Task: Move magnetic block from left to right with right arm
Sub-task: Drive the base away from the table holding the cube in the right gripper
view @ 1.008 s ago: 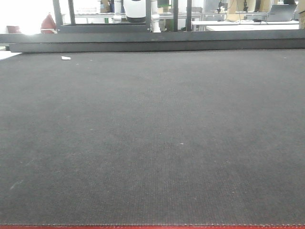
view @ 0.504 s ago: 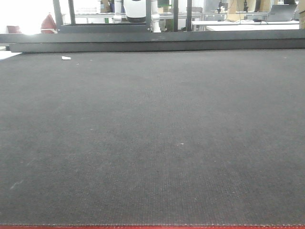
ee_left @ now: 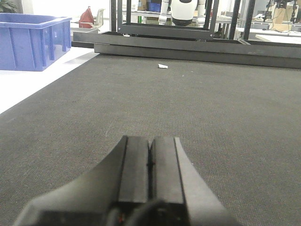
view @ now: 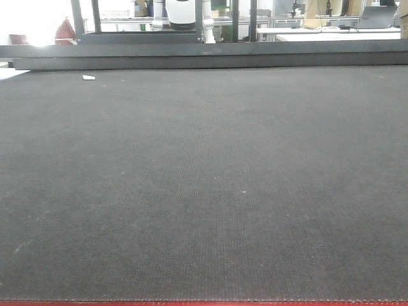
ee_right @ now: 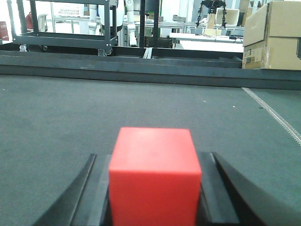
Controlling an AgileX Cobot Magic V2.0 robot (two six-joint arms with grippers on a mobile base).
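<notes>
Task state at the carry stage. In the right wrist view the magnetic block (ee_right: 155,176) sits between the right fingers (ee_right: 89,197), which are clamped on its two sides. Its lighter top face is in full view above the dark tabletop (ee_right: 56,117). The cube is raised well off the surface. The left fingers (ee_left: 134,169) are pressed together on nothing. The front view shows only bare mat and a small white scrap (view: 88,78) at far left; neither arm nor the cube appears there. Judged from this, the pick is done, while the travel rightward and the release are left. Containers: a blue crate (ee_left: 28,40) stands far left, off the mat, its inside hidden by its wall. Cardboard boxes (ee_right: 277,33) stand far right, contents unseen.
</notes>
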